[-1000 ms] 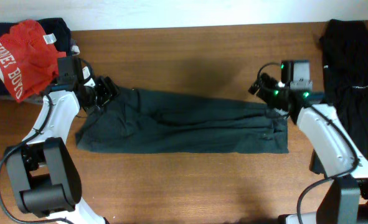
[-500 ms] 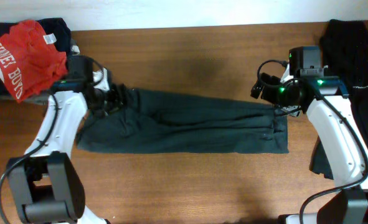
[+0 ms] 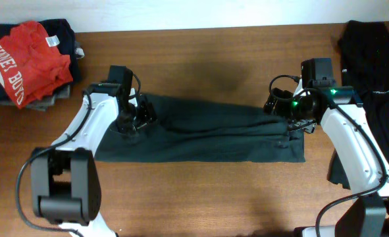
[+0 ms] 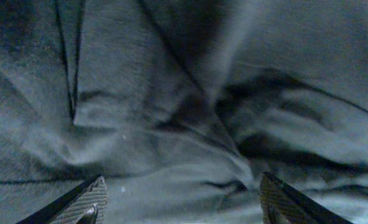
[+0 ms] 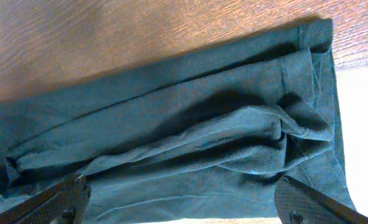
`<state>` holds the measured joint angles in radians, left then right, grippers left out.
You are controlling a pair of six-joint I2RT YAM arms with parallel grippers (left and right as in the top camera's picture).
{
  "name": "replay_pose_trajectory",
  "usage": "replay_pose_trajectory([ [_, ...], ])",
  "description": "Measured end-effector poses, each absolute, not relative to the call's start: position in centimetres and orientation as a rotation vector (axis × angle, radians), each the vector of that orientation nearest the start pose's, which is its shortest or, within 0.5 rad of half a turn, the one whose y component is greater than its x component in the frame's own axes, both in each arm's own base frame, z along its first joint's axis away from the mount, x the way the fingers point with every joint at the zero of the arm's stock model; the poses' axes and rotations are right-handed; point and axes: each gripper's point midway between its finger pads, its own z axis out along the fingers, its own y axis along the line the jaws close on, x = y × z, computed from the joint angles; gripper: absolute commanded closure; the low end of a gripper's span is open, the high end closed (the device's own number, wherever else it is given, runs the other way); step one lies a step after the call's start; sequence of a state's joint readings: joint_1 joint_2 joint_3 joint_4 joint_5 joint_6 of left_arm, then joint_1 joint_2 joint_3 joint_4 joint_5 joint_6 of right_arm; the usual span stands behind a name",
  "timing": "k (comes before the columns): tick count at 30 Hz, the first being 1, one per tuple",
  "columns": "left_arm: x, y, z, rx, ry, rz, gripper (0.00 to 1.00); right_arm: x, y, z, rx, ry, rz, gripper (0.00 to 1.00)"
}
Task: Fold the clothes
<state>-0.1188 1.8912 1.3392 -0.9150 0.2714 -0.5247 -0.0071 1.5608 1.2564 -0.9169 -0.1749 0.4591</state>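
grip: left fingers [image 4: 87,200] stood spread over the rumpled dark green trousers [image 3: 207,135], right fingers [image 5: 62,200] spread above their other end | trousers lay as a long strip across the bench [image 3: 201,197] | step: likely taking their ends for a crosswise fold; next called for pinching all layers | cloth contact unclear; red shirt [image 3: 26,59] far back, black garment [image 3: 372,59] cropped

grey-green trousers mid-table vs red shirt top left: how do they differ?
Pose: the grey-green garment lies stretched out long; the red garment sits bunched on a pile at the far-left corner.
Print: the red garment has white lettering; the grey-green garment shows none.
Arms: the left gripper and right gripper, both open, are at the grey-green garment's ends; neither nears the red one.
Both are wrinkled cloth.
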Motion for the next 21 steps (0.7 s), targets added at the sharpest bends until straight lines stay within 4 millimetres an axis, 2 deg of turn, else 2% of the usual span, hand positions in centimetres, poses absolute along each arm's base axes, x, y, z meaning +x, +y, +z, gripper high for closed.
replay_pose_trajectory([
  [7, 38.0, -7.9, 2.1, -0.725, 2.993, -0.437, 0.23, 35.2, 2.7, 13.2, 0.610, 2.756, 0.352, 0.01],
  [13, 39.3, -6.7, 2.2, -0.770, 2.935, -0.447, 0.23, 35.1, 2.7, 13.2, 0.610, 2.758, 0.352, 0.01],
  [21, 40.2, -6.8, 2.4, -0.755, 2.900, -0.460, 0.23, 35.1, 2.8, 13.2, 0.612, 2.761, 0.352, 0.01],
])
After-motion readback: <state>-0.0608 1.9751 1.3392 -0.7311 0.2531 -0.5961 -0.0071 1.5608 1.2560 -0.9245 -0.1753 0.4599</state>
